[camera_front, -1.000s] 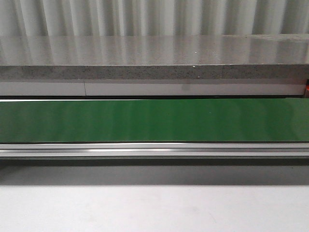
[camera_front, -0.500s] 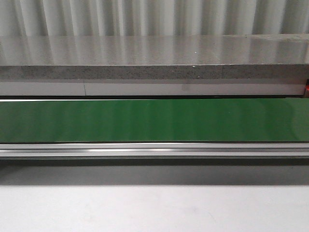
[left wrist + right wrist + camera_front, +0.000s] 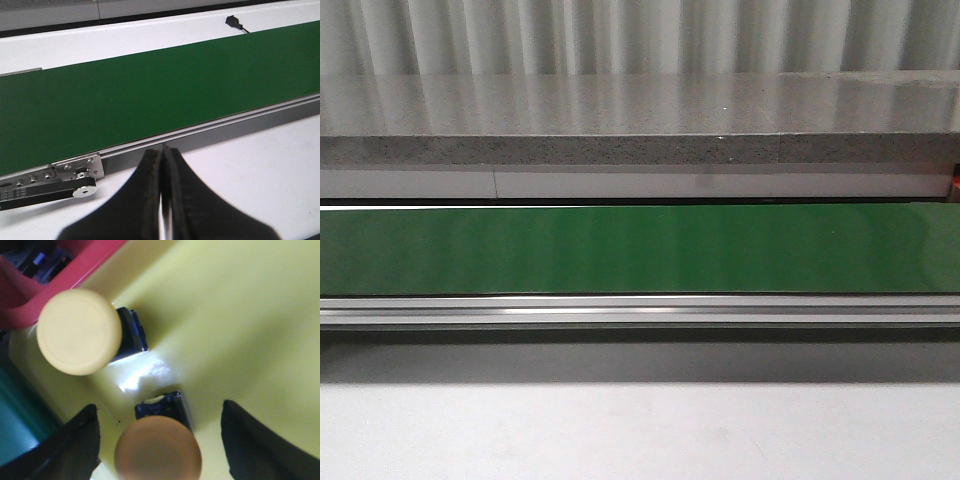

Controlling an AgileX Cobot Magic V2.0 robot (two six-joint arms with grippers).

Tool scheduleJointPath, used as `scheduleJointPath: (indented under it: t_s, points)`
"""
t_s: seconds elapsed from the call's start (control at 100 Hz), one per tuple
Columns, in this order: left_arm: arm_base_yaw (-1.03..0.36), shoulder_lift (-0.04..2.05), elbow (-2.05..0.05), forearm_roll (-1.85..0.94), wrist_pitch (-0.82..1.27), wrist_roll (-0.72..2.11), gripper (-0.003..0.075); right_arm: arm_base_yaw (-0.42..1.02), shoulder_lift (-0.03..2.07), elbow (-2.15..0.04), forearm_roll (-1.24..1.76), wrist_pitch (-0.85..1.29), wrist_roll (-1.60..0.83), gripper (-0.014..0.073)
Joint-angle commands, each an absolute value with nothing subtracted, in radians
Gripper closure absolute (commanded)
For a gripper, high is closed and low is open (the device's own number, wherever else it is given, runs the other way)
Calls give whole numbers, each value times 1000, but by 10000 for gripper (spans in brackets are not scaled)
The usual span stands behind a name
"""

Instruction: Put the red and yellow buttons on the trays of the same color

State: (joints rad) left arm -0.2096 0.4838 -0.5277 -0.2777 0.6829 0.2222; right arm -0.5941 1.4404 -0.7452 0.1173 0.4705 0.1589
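Buttons first: two yellow ones sit inside the yellow tray (image 3: 240,310), both seen from the right wrist. The nearer yellow button (image 3: 158,448) lies directly between the spread fingers of the right gripper (image 3: 159,440), its cap a darker, shaded orange-yellow, its dark blue base peeking out behind it. Neither finger touches it; there's bare tray on each side. The jaws stand wide apart and hold nothing. The second yellow button (image 3: 79,332) rests farther off, close to the tray's corner wall, tipped so its round cap faces the camera and its dark base shows at the side.

Just past that corner, a red tray (image 3: 75,267) edges in, with dark button bases and a bit of blue visible inside, past its rim. A strip of green shows beside the yellow tray's rim, blurred.

Over on the left wrist, the left gripper (image 3: 162,155) has its fingers pressed together, nothing between them, hovering over white table (image 3: 260,170) just short of the conveyor's aluminium rail (image 3: 210,131). The green conveyor belt (image 3: 150,95) runs bare, its end roller bracket (image 3: 75,172) near the fingers, and a small black connector (image 3: 234,21) lies on the far side.

From the front, only belt, rail and a grey stone ledge (image 3: 640,150) show; both arms and both trays are out of frame.
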Motion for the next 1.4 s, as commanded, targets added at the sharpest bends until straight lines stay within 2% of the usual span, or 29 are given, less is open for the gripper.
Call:
scheduleJointPath:
  t_s: [0.0,0.14,0.21,0.38,0.46,0.97,1.18,1.39]
  points:
    - [-219,490,-553,-303,622,225,740,-597,1364,-769,118,440,145,115]
    - [-219,490,-553,-303,622,225,740,-578,1270,-769,118,439,111,202]
    - [-219,490,-553,-303,622,225,740,-544,1226,-769,118,438,100,283]
    - [-219,490,-553,-303,622,225,740,-441,1136,-769,118,474,50,569]
    - [-219,490,-553,-303,622,225,740,-380,1102,-769,118,490,46,669]
    - [-219,490,-553,-303,622,225,740,-13,833,-768,118,558,-65,661]
    - [-219,490,-553,-303,622,225,740,61,709,-767,118,642,-103,661]
    - [-219,490,-553,-303,622,225,740,75,588,-705,122,652,-129,661]
